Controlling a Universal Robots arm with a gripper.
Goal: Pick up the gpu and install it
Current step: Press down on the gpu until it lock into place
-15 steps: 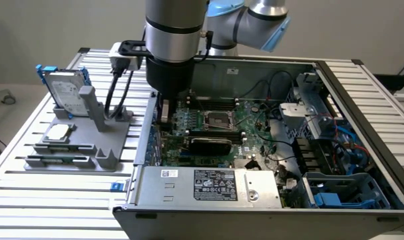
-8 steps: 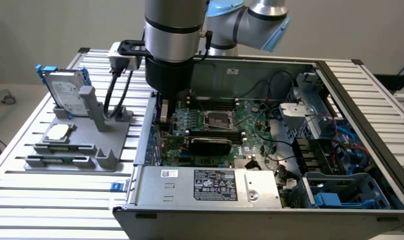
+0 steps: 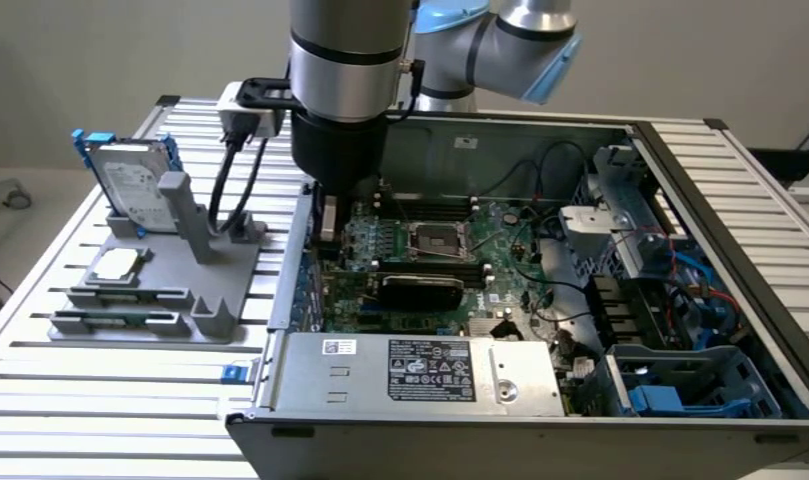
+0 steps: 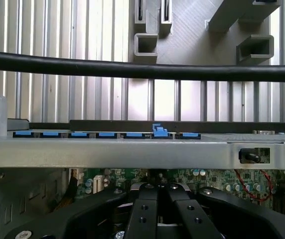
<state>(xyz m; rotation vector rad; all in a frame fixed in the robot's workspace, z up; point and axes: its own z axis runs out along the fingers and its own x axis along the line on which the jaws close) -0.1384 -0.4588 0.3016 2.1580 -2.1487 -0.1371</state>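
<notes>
The open computer case [image 3: 724, 200] lies on the slatted table with its motherboard [image 3: 511, 250] facing up. My gripper [image 3: 335, 195] is lowered inside the case, close to the wall on the exterior view's left. A thin upright card with a silver bracket, the gpu [image 3: 327, 218], stands just under it at the expansion slots. In the wrist view my black fingers [image 4: 143, 214] are pressed close together at the gripper [image 4: 157, 199], with nothing between them, just inside the grey case wall [image 4: 132, 152]. How deep the card sits in a slot is hidden.
A grey fixture [image 3: 177, 290] on the exterior view's left holds a hard drive in a blue frame [image 3: 127, 175], a processor chip [image 3: 115, 265] and a memory stick [image 3: 117, 320]. The power supply [image 3: 418, 370] fills the case's near end. A black cable [image 4: 132, 69] crosses the wrist view.
</notes>
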